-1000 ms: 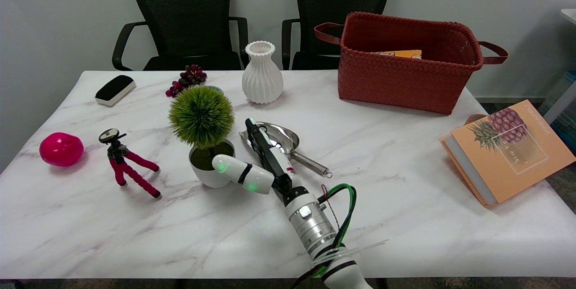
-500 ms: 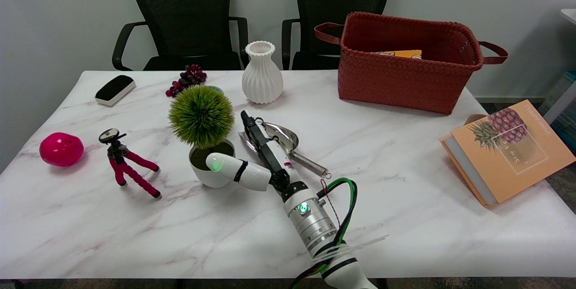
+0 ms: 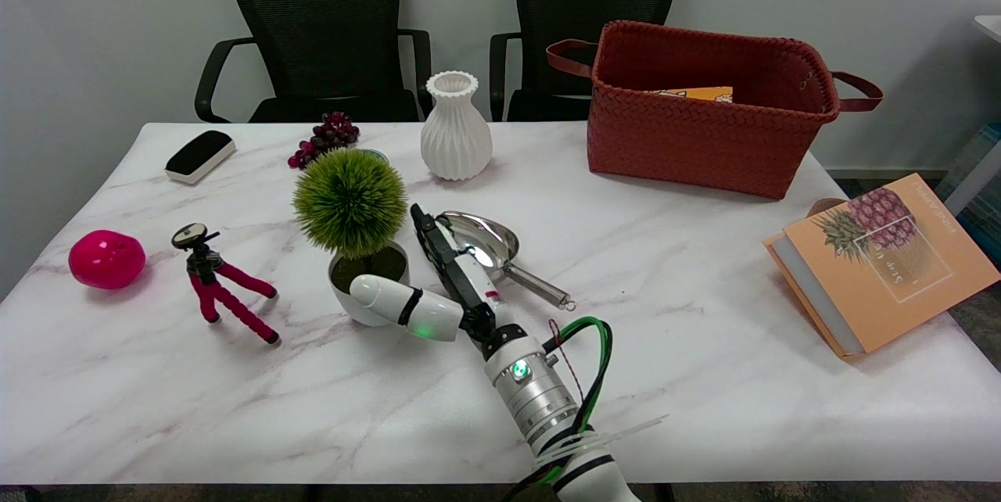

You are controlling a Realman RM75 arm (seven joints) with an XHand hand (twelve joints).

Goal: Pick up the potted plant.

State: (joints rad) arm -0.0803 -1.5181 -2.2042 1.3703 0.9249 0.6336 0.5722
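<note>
The potted plant [image 3: 351, 205], a round green tuft in a small white pot [image 3: 353, 308], stands upright on the marble table left of centre. My right hand [image 3: 438, 283] reaches in from the lower right and is spread around the pot's right side. Its thumb lies across the pot's front, and its fingers [image 3: 434, 245] extend past the pot's right rear. I cannot tell whether they press the pot. The pot still sits on the table.
A metal scoop [image 3: 493, 248] lies just right of my hand. A pink-legged mini tripod [image 3: 219, 283] and a pink ball [image 3: 106, 258] are to the left. A white vase [image 3: 455, 127], grapes [image 3: 324, 138], a black eraser [image 3: 199, 155], a woven basket [image 3: 704, 103] and a pineapple book [image 3: 884, 259] lie farther off.
My hand has slid left, closing in around the pot. The thumb now crosses the pot's front. The plant has not moved.
</note>
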